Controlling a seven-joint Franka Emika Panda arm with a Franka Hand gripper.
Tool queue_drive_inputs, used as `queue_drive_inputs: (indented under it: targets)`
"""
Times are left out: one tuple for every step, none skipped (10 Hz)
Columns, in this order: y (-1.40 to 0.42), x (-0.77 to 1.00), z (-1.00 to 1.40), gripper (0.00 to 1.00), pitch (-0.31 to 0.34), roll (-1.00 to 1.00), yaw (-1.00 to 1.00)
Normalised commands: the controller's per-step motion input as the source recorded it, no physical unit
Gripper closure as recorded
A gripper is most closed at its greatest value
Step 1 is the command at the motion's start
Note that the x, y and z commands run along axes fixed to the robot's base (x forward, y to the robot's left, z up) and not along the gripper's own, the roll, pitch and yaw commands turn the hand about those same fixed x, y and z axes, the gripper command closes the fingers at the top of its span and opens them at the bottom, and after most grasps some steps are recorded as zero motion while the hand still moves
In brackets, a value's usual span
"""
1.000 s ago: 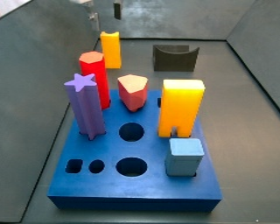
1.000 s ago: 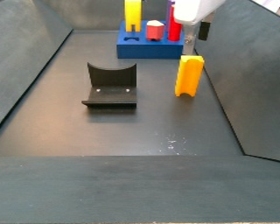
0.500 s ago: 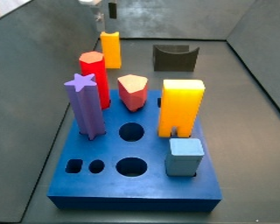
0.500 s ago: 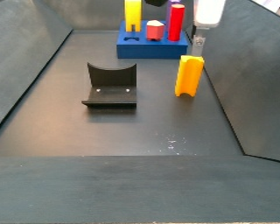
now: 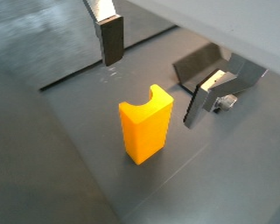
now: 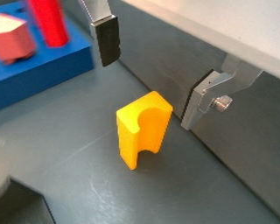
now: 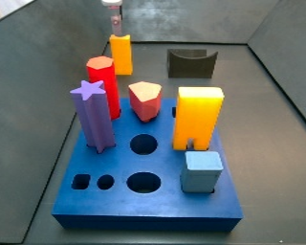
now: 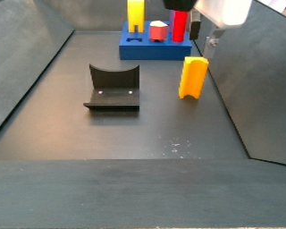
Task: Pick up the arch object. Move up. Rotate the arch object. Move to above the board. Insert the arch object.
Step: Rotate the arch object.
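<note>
The arch object [image 7: 121, 53] is a slim yellow-orange block standing upright on the dark floor behind the board [image 7: 142, 196], apart from it. In a side view the arch object [image 8: 195, 78] stands near the right wall. My gripper [image 7: 115, 19] hangs open above it. In both wrist views the arch object [image 5: 146, 131] [image 6: 143, 131] sits below and between the spread fingers [image 5: 111, 39] [image 6: 105, 44], touching neither. The curved notch faces sideways. The blue board [image 8: 152, 49] lies just beyond the arch.
The board carries a purple star post [image 7: 92, 115], a red post [image 7: 102, 81], a pink piece [image 7: 144, 99], a big yellow-orange block [image 7: 198, 117] and a pale blue cube [image 7: 202, 172]. A dark grey notched block [image 8: 112, 88] lies on the floor. Bin walls stand close.
My gripper has turned in place over the arch object, staying open. The arch object and the other pieces have not moved.
</note>
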Motion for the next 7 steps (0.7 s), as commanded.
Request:
queue_drive_inputs:
  targets:
    - [-0.01,0.04,-0.03,0.00,0.003,-0.01,1.00]
    - [-0.01,0.04,-0.03,0.00,0.004,-0.01,1.00]
    - [-0.01,0.04,-0.03,0.00,0.004,-0.01,1.00]
    - [-0.01,0.04,-0.03,0.00,0.004,-0.01,1.00]
    - [-0.01,0.04,-0.03,0.00,0.004,-0.01,1.00]
    - [-0.01,0.04,-0.03,0.00,0.004,-0.01,1.00]
    - [-0.01,0.04,-0.03,0.00,0.005,-0.02,1.00]
